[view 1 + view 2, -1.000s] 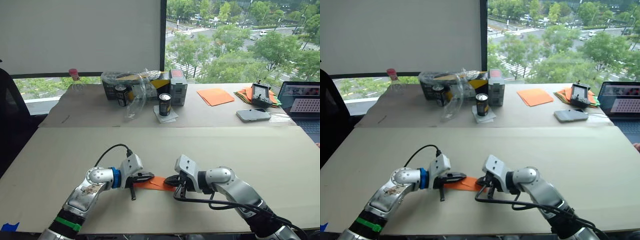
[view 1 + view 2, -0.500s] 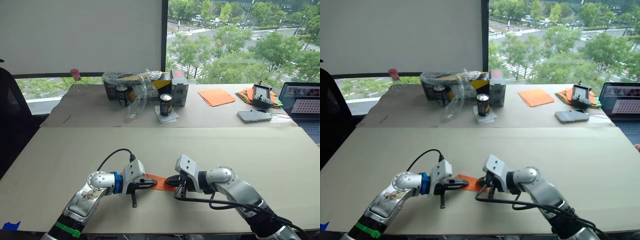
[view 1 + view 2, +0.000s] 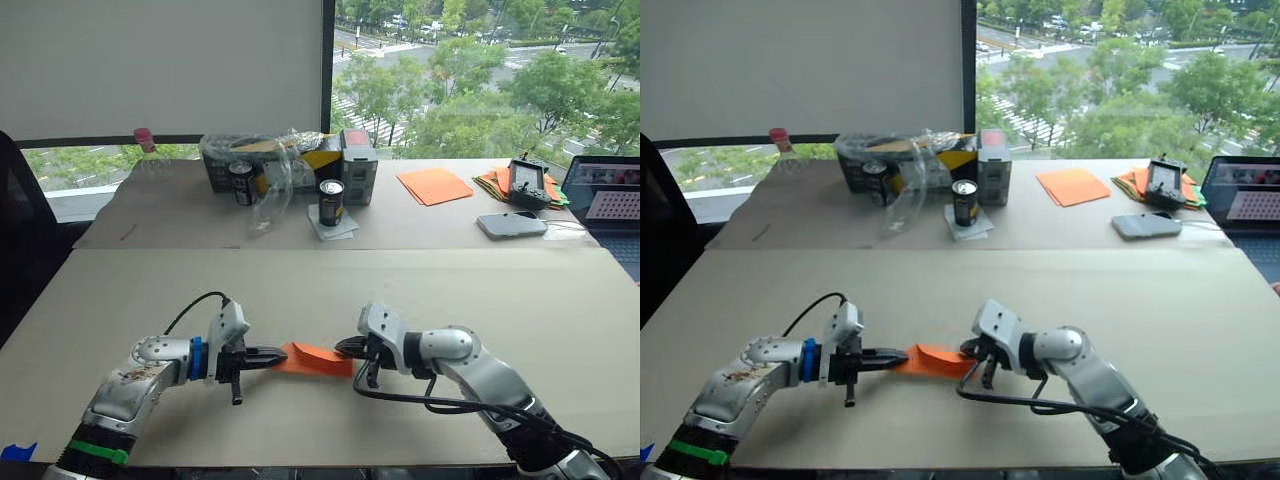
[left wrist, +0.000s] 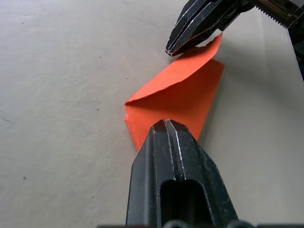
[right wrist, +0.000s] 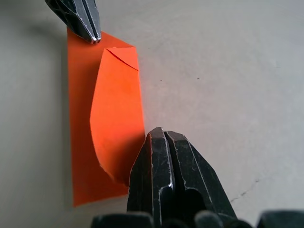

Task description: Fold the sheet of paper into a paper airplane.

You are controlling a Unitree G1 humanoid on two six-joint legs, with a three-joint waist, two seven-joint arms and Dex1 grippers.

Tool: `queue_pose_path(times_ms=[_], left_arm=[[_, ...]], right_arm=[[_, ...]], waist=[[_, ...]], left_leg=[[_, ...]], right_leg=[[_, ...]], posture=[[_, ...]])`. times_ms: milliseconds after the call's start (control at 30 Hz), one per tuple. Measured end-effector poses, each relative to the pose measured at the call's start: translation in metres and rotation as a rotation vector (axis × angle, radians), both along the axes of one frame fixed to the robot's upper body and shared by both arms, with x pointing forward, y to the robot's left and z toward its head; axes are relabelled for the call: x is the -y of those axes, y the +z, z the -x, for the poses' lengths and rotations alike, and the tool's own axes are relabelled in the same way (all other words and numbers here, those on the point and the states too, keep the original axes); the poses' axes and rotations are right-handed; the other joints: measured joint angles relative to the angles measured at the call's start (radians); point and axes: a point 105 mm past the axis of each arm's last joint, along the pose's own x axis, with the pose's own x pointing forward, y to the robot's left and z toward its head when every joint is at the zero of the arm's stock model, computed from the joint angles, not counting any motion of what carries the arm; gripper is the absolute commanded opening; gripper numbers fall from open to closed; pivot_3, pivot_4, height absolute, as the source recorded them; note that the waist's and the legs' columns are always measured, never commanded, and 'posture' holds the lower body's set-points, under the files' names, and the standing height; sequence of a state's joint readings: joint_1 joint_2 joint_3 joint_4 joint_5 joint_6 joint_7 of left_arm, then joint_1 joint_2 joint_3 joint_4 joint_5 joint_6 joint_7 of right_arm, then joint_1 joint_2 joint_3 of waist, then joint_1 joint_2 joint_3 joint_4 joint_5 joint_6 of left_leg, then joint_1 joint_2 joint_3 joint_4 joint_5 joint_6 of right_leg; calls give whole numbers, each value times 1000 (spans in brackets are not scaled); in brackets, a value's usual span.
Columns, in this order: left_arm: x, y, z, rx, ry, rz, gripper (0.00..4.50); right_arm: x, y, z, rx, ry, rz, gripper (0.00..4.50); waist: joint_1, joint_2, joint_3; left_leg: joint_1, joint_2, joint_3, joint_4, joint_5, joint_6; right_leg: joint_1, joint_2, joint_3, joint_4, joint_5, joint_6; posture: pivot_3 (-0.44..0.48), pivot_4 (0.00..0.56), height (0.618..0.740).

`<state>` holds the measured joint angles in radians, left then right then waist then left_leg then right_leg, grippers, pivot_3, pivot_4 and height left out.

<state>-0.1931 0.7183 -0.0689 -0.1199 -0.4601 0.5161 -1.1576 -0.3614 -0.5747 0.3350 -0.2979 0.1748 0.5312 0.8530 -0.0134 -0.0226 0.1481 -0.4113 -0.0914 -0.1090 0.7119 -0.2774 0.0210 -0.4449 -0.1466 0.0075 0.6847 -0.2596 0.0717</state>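
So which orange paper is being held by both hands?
The folded sheet of paper on the near table, pinched between left hand and right hand; the flat orange stack lies untouched at the back.

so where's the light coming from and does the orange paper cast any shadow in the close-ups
Head views: daylight comes through the window behind the tables, so the far side is brightest. Left wrist view: the folded sheet of paper has a raised flap that throws a soft shadow on the table beside the right pincer. Right wrist view: a soft shadow lies on the table beside the sheet, near the left pincer.
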Motion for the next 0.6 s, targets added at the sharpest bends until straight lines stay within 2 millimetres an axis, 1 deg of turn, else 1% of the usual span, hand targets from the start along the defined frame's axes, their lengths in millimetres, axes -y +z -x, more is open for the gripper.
queue_pose_path(times_ms=[100,133,167,300,433,533,600], left_arm=[[1,12,2,3,-31,10,0],[2,16,3,7,-45,13,0],[4,18,4,4,-55,17,0],[-1,21,6,-20,-59,-3,0],[-10,30,8,-23,-65,-25,0],[-16,35,10,5,-72,-65,0],[-17,32,14,3,-76,-82,0]], right_arm=[[-5,41,-2,81,36,-57,37],[-7,52,0,102,52,-69,37],[-8,56,3,103,73,-64,37],[-15,46,21,-14,143,-59,37],[-22,40,37,-87,211,-43,37],[-24,30,34,-108,195,-19,37],[-21,22,27,-119,156,2,37]], waist=[[-2,0,1],[-1,0,1],[0,0,1],[1,0,2],[-2,-1,3],[-1,-1,3],[-2,-1,3]], left_leg=[[-7,0,0,0,0,-1],[-8,0,0,0,0,-1],[-9,1,0,0,0,-1],[-12,0,0,1,0,0],[-11,1,0,1,1,-1],[-11,1,1,1,1,-1],[-11,1,1,2,2,-1]], right_leg=[[-8,0,0,0,1,-1],[-9,0,0,0,1,-1],[-10,0,-1,0,1,-1],[-12,-1,0,0,1,-1],[-12,0,0,0,2,-3],[-11,0,0,1,2,-4],[-11,0,0,2,3,-4]], posture=[[0,150,670],[0,150,670],[0,150,670],[0,150,670],[0,150,670],[0,150,670],[0,150,670]])
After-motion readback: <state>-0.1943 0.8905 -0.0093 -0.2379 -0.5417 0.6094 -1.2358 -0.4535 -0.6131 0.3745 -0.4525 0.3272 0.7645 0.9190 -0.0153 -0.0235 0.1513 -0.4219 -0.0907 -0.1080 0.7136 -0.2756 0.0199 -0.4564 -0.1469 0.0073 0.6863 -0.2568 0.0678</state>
